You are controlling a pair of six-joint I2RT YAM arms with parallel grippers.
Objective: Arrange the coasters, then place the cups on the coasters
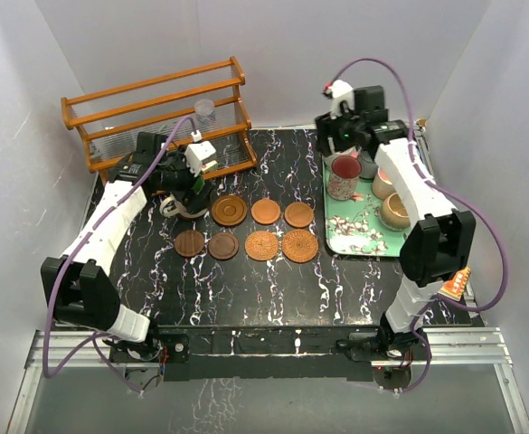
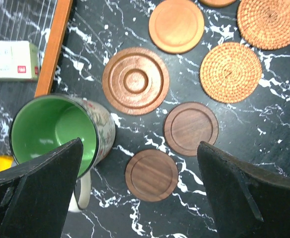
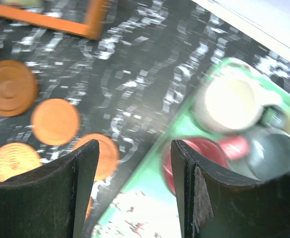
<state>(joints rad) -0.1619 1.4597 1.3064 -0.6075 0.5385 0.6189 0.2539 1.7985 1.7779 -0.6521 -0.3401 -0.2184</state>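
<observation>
Left gripper (image 2: pixel 139 148) wide open, nothing held, one finger over the rim of the green mug (image 2: pixel 55 126). Mug stands well left of the tray (image 1: pixel 354 240), beside the wooden rack (image 1: pixel 155 99). Seven coasters (image 1: pixel 266 212) in two rows between mug and tray. Right gripper (image 3: pixel 134 148) partly open, empty, above the tray's far end - maroon mug (image 3: pixel 204 151) and cream mug (image 3: pixel 231 101) close together below.

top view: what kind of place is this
Probably a lab test booth: plain white walls box in a black marbled table, with a left arm and right arm bolted to a metal frame at its near edge.
</observation>
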